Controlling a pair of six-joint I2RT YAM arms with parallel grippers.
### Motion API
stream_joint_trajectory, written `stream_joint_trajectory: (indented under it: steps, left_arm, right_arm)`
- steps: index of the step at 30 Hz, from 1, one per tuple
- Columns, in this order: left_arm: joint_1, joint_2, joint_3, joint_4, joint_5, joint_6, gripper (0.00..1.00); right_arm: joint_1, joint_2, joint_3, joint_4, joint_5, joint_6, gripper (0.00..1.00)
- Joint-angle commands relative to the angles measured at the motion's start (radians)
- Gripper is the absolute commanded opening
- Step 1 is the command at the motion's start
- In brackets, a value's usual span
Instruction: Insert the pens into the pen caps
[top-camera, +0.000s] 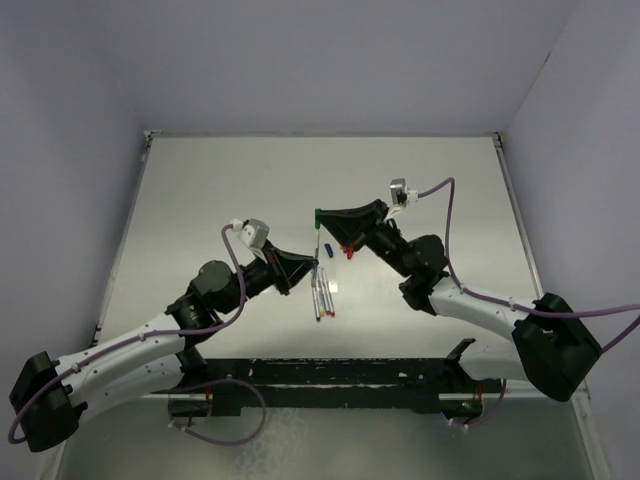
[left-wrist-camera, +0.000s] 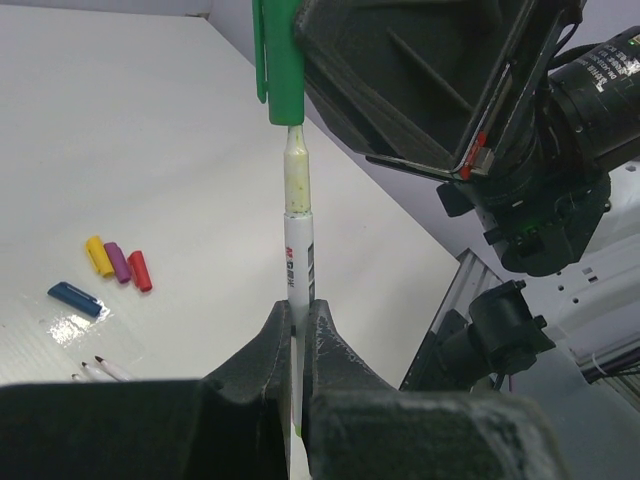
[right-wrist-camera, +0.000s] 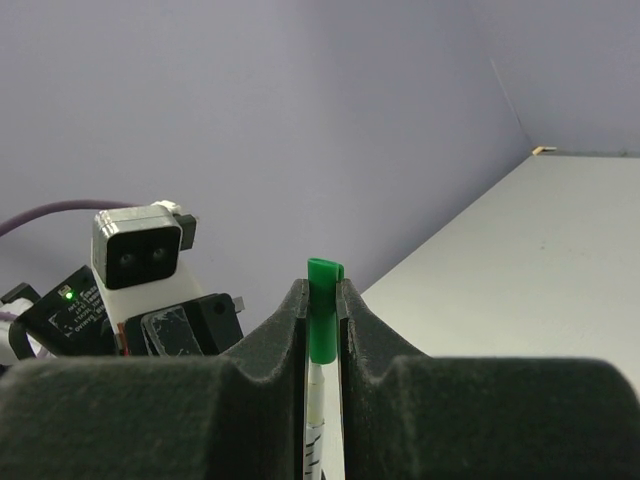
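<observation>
My left gripper (top-camera: 315, 266) (left-wrist-camera: 298, 306) is shut on the whitish-grey green pen (left-wrist-camera: 298, 250), which it holds above the table. My right gripper (top-camera: 319, 218) (right-wrist-camera: 322, 286) is shut on the green cap (left-wrist-camera: 278, 60) (right-wrist-camera: 322, 312). The pen's tip sits in the cap's mouth and its pale neck (left-wrist-camera: 294, 180) still shows below the cap. The other pens (top-camera: 322, 298) lie uncapped on the table under the left gripper. The yellow cap (left-wrist-camera: 98, 255), purple cap (left-wrist-camera: 118, 262), red cap (left-wrist-camera: 140, 271) and blue cap (left-wrist-camera: 75, 298) lie loose beside them.
The two grippers meet over the middle of the white table (top-camera: 220, 200). The left wrist camera (right-wrist-camera: 135, 250) faces the right gripper closely. Grey walls enclose the back and sides. A black rail (top-camera: 330, 375) runs along the near edge.
</observation>
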Motion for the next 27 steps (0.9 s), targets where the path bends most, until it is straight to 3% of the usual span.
stream_joint_trajectory:
  steps: [1,27]
  left_arm:
    - [-0.004,-0.025,0.009,0.04,-0.009,0.014,0.0]
    - [-0.004,-0.033,0.039,0.058,-0.08,0.051,0.0]
  right_arm:
    - [0.008,-0.009,0.031,0.057,0.008,-0.014,0.0]
    - [0.045,0.016,0.014,-0.029,-0.05,0.005,0.0]
